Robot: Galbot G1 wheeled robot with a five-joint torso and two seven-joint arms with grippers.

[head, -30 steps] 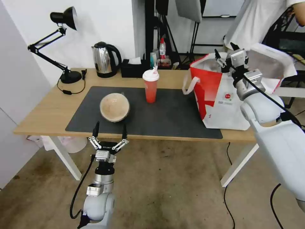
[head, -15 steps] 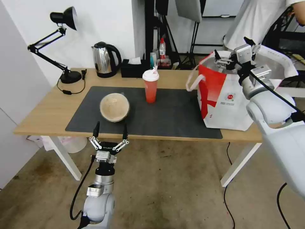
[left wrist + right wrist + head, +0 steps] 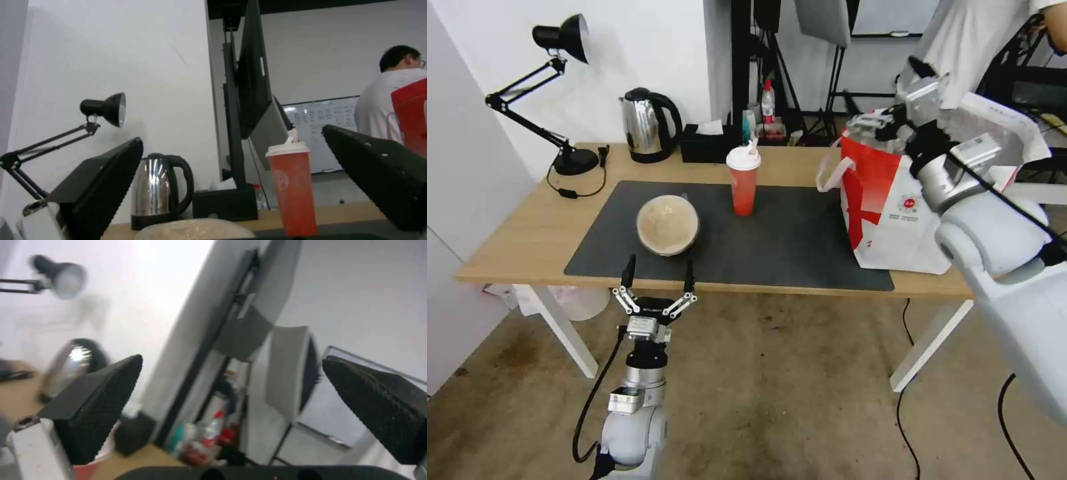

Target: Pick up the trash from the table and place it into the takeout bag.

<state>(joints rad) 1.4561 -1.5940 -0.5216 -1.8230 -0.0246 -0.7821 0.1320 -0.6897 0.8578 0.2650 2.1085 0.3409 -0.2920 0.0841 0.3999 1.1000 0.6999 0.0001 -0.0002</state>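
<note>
Two items remain: beige bowl (image 3: 668, 225) at the mat's nine o'clock, red cup (image 3: 743, 181) at twelve. Right gripper (image 3: 894, 107), spread empty above the takeout bag (image 3: 894, 213), should lift clear; left gripper (image 3: 657, 279) waits, spread.

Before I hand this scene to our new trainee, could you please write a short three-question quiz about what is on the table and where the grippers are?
1. True or false: the beige bowl lies on the dark mat.
2. Which stands nearer the takeout bag: A) the red drink cup, B) the steel kettle?
3. Fill in: the right gripper, fingers open, is above the bag's ____ rim; the left gripper, open, sits at the table's near edge.

Key: 1 true; 2 A; 3 top.
</note>
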